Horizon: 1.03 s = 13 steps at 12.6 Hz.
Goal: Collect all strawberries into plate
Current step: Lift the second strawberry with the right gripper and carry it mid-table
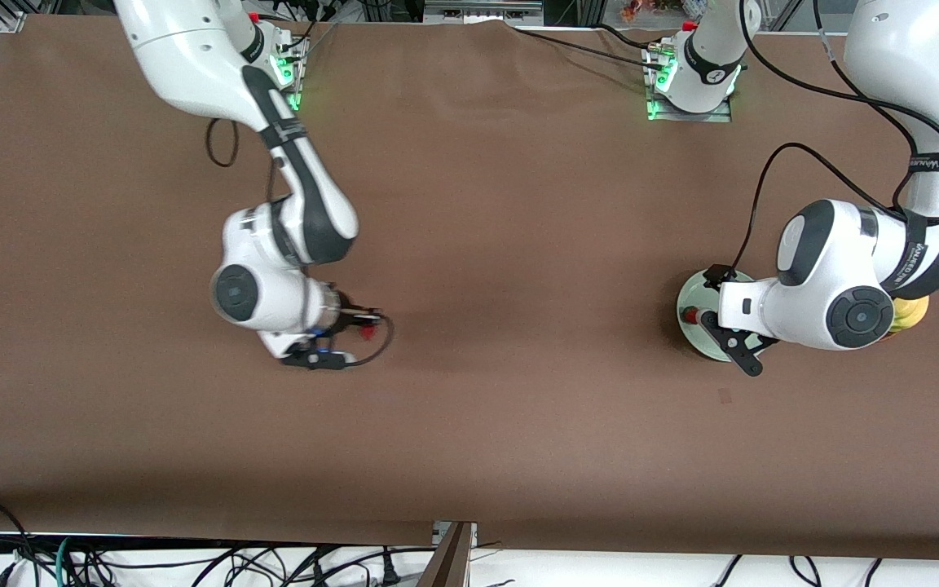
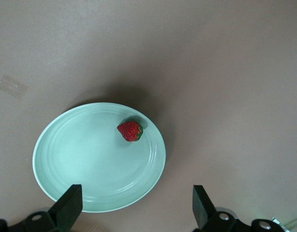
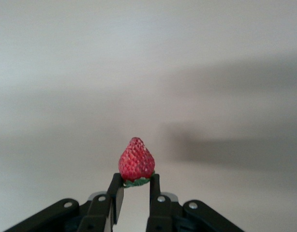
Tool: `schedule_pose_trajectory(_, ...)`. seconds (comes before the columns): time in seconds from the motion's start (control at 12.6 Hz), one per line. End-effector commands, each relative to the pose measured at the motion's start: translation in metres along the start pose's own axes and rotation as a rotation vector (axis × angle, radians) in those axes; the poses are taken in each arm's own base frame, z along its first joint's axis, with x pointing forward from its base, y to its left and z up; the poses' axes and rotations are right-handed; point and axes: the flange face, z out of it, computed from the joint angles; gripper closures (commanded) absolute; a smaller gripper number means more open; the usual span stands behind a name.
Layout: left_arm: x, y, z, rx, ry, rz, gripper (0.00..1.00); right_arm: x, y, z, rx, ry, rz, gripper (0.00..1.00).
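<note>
Front view shows the brown table [image 1: 518, 244] with the right arm reaching down from the upper left of the frame; its right gripper [image 1: 368, 322] sits in the left half, just below mid-height, over bare tabletop. Right wrist view, low in the centre, has the two black fingers [image 3: 115, 193] clenched on a strawberry [image 3: 136, 162] — gripped at its green cap, red tip pointing away from the claw. In the front view that berry shows only as a small red spot at the fingertips.

At the right of the front frame the left arm bends down from the upper right corner, and the left gripper [image 1: 710, 314] hangs over the pale mint-green plate [image 1: 688, 297]. Its fingers [image 2: 68, 205] stand wide apart, released, holding nothing. Left wrist view places the plate in the lower left of the frame, with a second strawberry [image 2: 130, 130] lying on it near the rim. Something yellow [image 1: 911, 313] peeks out from under the left arm's wrist — mostly hidden.
</note>
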Motion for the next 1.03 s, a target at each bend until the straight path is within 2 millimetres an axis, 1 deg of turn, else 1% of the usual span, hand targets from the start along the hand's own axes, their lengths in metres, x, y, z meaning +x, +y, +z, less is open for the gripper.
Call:
schedule_pose_trajectory(0.0, -0.002, -0.001, -0.007, -0.017, 0.009, -0.011, 0.0, -0.021, -0.079, 0.042, 0.145, 0.047, 0.145, 0.91)
schedule_pose_trajectory(0.08, -0.003, -0.002, -0.007, -0.021, 0.012, -0.013, 0.0, -0.04, -0.112, 0.06, 0.207, 0.084, 0.196, 0.91)
schedule_pose_trajectory(0.24, -0.002, -0.002, -0.006, -0.018, 0.017, -0.004, 0.0, -0.084, -0.165, 0.098, 0.311, 0.134, 0.279, 0.9)
schedule_pose_trajectory(0.32, -0.002, -0.001, -0.004, -0.022, 0.015, -0.006, 0.0, -0.107, -0.183, 0.118, 0.354, 0.159, 0.298, 0.9)
schedule_pose_trajectory(0.4, -0.001, 0.0, -0.002, -0.023, 0.012, -0.005, 0.0, -0.126, -0.195, 0.133, 0.395, 0.184, 0.31, 0.87)
schedule_pose_trajectory(0.48, 0.001, 0.0, -0.001, -0.022, 0.011, 0.0, 0.0, -0.14, -0.203, 0.142, 0.426, 0.202, 0.32, 0.84)
schedule_pose_trajectory(0.55, 0.001, 0.0, 0.001, -0.03, 0.014, -0.002, 0.0, -0.144, -0.206, 0.143, 0.437, 0.206, 0.324, 0.78)
schedule_pose_trajectory(0.63, 0.002, 0.002, 0.003, -0.044, 0.018, -0.007, 0.0, -0.147, -0.208, 0.143, 0.438, 0.203, 0.326, 0.55)
schedule_pose_trajectory(0.71, 0.004, 0.004, 0.003, -0.045, 0.018, -0.015, 0.0, -0.148, -0.21, 0.141, 0.439, 0.207, 0.315, 0.41)
schedule_pose_trajectory(0.79, 0.004, 0.004, 0.003, -0.055, 0.026, -0.03, 0.0, -0.14, -0.207, 0.133, 0.438, 0.211, 0.316, 0.36)
schedule_pose_trajectory(0.87, 0.006, 0.007, 0.003, -0.089, 0.047, -0.05, 0.0, -0.135, -0.205, 0.128, 0.431, 0.209, 0.318, 0.26)
schedule_pose_trajectory(0.95, 0.009, 0.01, 0.003, -0.101, 0.054, -0.077, 0.0, -0.129, -0.202, 0.123, 0.406, 0.2, 0.316, 0.24)
